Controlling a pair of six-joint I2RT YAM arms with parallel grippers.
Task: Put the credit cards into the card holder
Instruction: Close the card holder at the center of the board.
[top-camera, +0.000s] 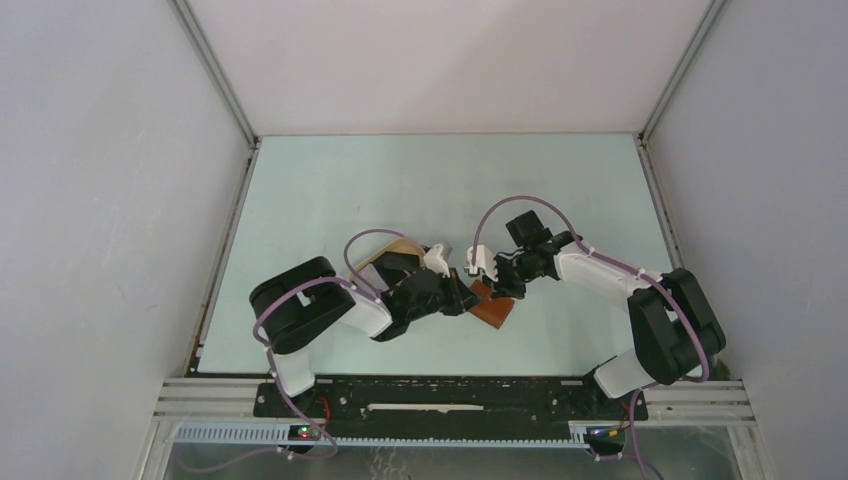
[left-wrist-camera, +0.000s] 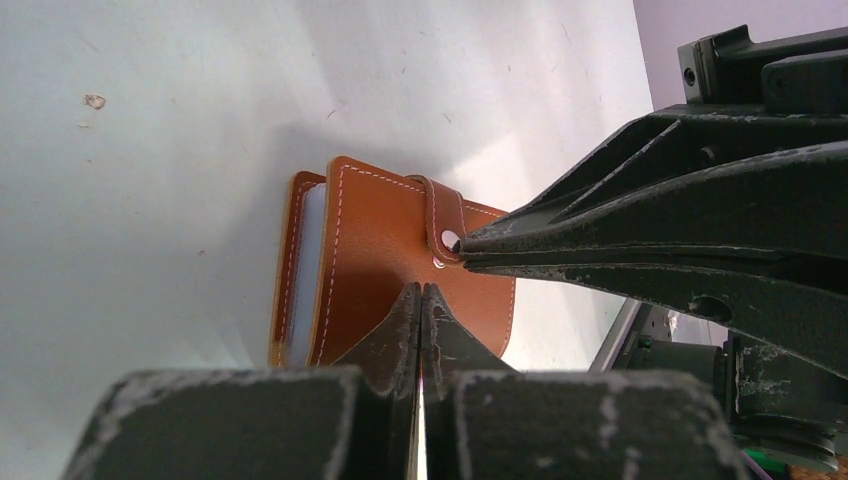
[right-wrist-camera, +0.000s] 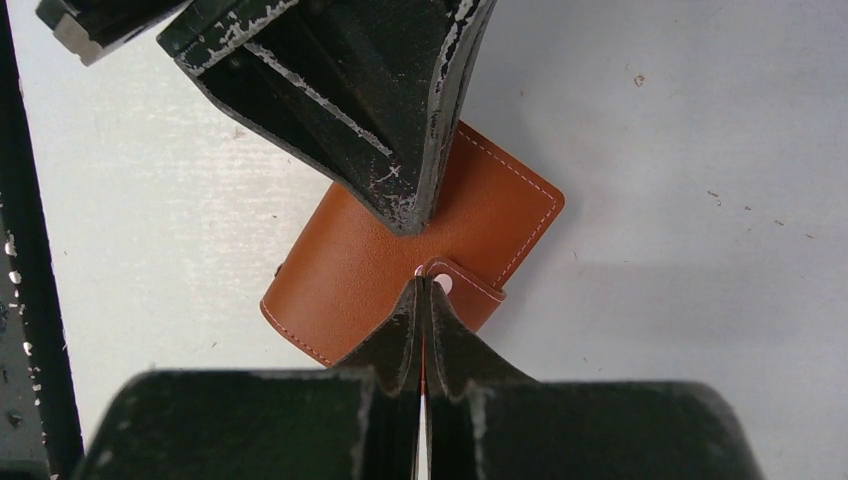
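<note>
Together, left tool (left-wrist-camera: 421, 292), right tool (right-wrist-camera: 422, 285), card holder (left-wrist-camera: 372, 245)

A pale green table (top-camera: 330, 190) is seen, marked by a few small specks. The brown leather card holder (top-camera: 493, 312) is laid flat on it near the middle, folded, with its strap across the cover. A beige tray (top-camera: 395, 245) is set just left of it and is only partly seen.

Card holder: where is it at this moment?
Top view: the card holder lies on the table near its middle. The left gripper is on its cover from the left, and the right gripper is at its snap strap.
</note>
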